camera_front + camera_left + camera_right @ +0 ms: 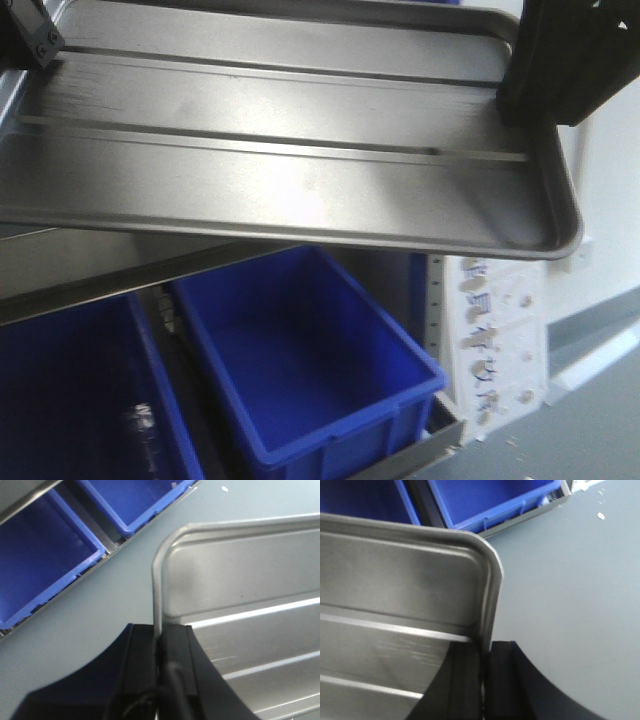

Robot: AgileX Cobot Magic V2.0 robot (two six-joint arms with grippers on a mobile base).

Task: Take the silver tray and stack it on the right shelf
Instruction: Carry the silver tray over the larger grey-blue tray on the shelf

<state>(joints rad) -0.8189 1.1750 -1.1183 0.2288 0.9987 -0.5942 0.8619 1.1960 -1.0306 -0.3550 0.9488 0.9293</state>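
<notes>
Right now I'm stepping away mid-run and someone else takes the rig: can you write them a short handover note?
Left gripper: jaws shut on the silver tray at one short rim.
Right gripper: jaws shut on the opposite rim.
Tray: held in the air between both arms, with the blue bins lower down beyond it.
Done: grasp and lift.
Left: carry it to the right shelf, which I cannot make out here, and set it down.
</notes>
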